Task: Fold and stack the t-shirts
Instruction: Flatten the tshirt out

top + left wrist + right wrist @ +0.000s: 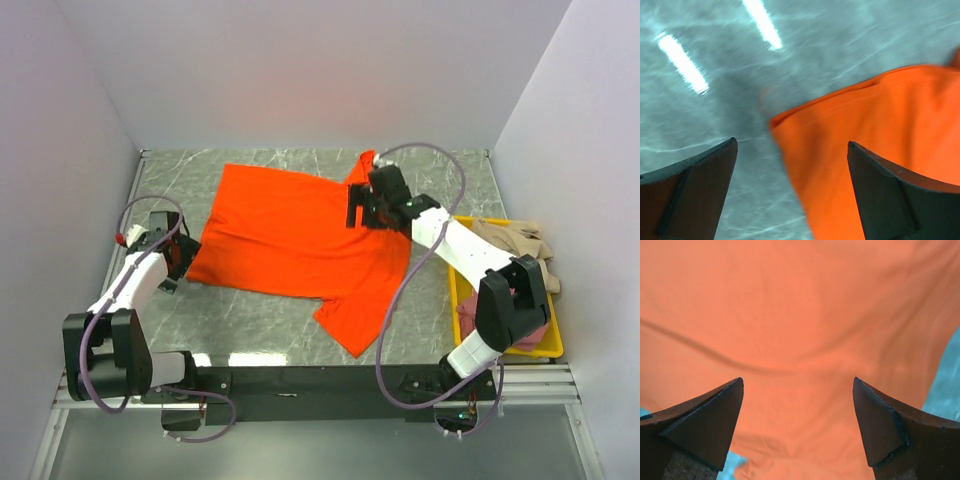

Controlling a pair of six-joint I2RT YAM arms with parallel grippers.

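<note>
A bright orange-red t-shirt lies spread flat on the grey marbled table. My left gripper hovers open at its lower left corner. In the left wrist view the shirt's corner reaches between the wide-apart fingers of the left gripper, which hold nothing. My right gripper is open over the shirt's upper right part, near a sleeve. In the right wrist view orange cloth fills the frame beneath the right gripper, ungripped. A beige t-shirt and a dusty pink t-shirt lie bunched in a bin.
The yellow plastic bin stands at the table's right edge, beside the right arm. White walls close in the left, back and right sides. Bare marbled tabletop shows in front of the shirt and along its left side.
</note>
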